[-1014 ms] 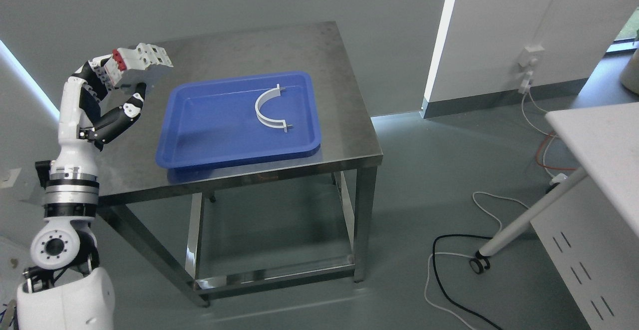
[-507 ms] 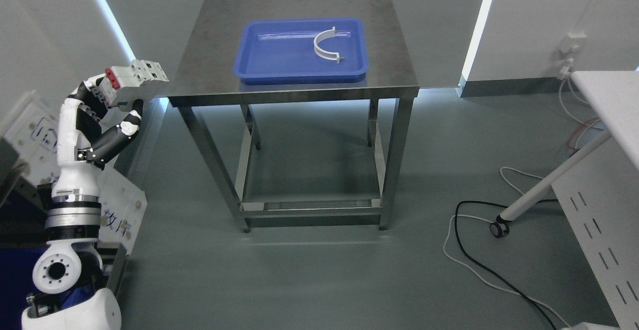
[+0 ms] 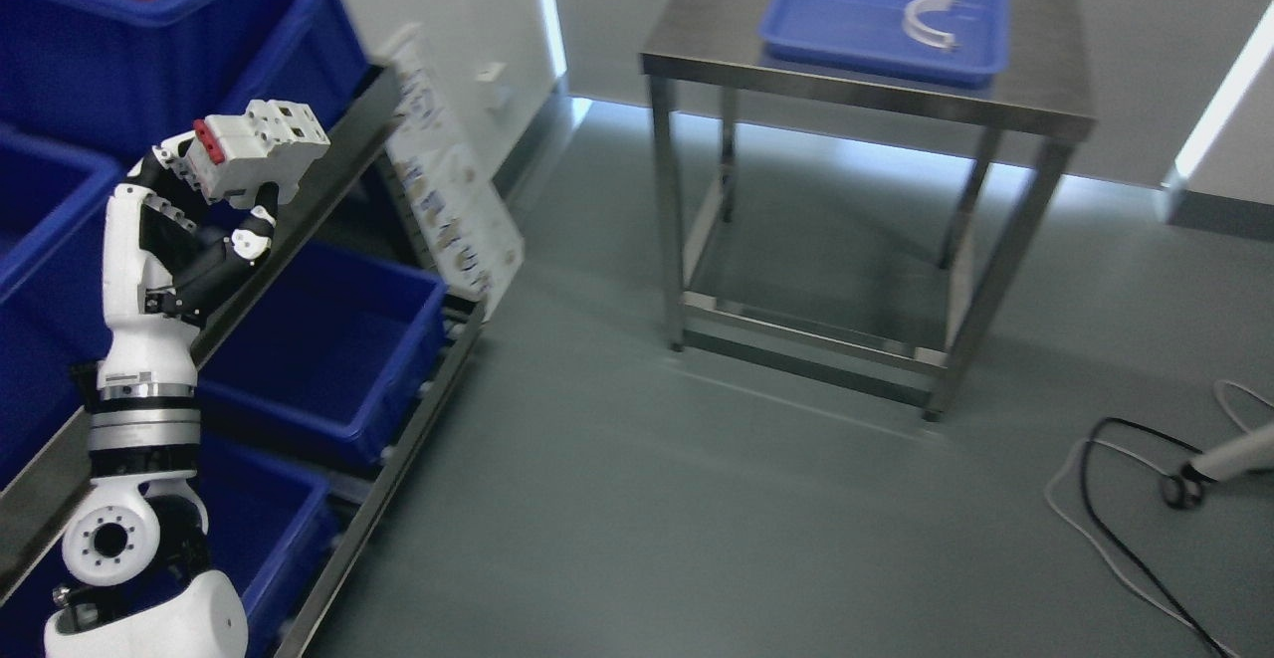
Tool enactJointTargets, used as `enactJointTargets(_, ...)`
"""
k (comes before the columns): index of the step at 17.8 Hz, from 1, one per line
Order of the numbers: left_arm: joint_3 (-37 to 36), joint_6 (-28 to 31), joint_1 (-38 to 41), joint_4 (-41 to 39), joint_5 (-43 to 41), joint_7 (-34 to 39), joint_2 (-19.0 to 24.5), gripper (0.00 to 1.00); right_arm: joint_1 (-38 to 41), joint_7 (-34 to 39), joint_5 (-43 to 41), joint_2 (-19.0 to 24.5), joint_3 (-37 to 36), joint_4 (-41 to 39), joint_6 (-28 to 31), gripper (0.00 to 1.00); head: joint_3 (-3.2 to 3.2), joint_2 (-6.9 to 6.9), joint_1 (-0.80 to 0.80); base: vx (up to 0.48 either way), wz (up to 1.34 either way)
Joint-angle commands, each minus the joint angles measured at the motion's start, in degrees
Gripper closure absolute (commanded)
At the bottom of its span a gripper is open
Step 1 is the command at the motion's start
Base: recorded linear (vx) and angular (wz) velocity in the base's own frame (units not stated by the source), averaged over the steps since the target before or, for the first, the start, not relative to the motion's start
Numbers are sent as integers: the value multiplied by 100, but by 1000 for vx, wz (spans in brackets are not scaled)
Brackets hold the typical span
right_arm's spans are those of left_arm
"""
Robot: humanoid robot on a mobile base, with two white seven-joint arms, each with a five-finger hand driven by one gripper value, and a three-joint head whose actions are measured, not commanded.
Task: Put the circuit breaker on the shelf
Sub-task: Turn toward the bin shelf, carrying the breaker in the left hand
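My left hand (image 3: 214, 205) is shut on a white circuit breaker (image 3: 261, 148) with a red end and holds it up at the left of the head view. Behind and beside it stands a shelf rack (image 3: 299, 210) with dark rails carrying several blue bins (image 3: 328, 349). The breaker hangs in the air in front of the upper bin (image 3: 149, 41), above the rail. The right arm is out of view.
A steel table (image 3: 866, 91) stands at the upper right with a blue tray (image 3: 876, 31) holding a white curved part (image 3: 926, 23). A white printed panel (image 3: 453, 190) leans against the shelf. Cables (image 3: 1125, 529) and a caster lie on the grey floor at the lower right.
The camera has swung left and back from the table, bringing the shelf and bins into view. My left hand still holds the breaker in the same pose.
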Motion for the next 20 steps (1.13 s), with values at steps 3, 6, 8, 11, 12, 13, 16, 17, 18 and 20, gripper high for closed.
enactJointTargets(3, -313, 427, -738, -186, -172, 11, 33, 88, -3, 4, 1, -100, 114, 0, 103, 0, 0, 0, 0, -323, 1289)
enactJointTargets(6, -330, 560, -790, -54, -172, 2, 949, 88, -3, -5, 1, -100, 114, 0, 103, 0, 0, 0, 0, -190, 1432)
enactJointTargets(8, -452, 578, -965, 173, -172, -15, 1625, 88, -3, -4, 1, -100, 114, 0, 103, 0, 0, 0, 0, -97, 1327)
enactJointTargets(11, -952, 578, -1438, 848, -242, -488, 2593, 89, -3, -5, -7, -100, 114, 0, 103, 0, 0, 0, 0, -31, 1117)
enactJointTargets(12, -1181, 578, -1658, 1199, -434, -620, 2770, 88, -3, -5, 1, -100, 114, 0, 103, 0, 0, -1, 0, 63, 857)
enactJointTargets(13, -1487, 578, -1896, 1551, -802, -761, 2842, 88, -3, -5, 1, -100, 114, 0, 103, 0, 0, -1, 0, 63, 857)
enactJointTargets(16, -2297, 578, -2827, 2746, -1709, -1332, 2580, 88, -3, -5, -7, -100, 114, 0, 102, 0, 0, -1, 0, 108, 637)
enactJointTargets(17, -2508, 578, -3056, 3072, -1841, -1360, 2448, 88, -3, -5, 1, -100, 114, 0, 103, 0, 0, -1, 0, 125, 566)
enactJointTargets(18, -2727, 578, -3337, 3484, -1973, -1360, 2281, 88, -3, 4, 1, -100, 114, 0, 103, 0, 0, 0, 0, 125, 566)
enactJointTargets(20, -3019, 569, -3803, 4293, -2210, -1351, 1904, 88, -3, -4, 1, -100, 114, 0, 94, 0, 0, -1, 0, 149, 426)
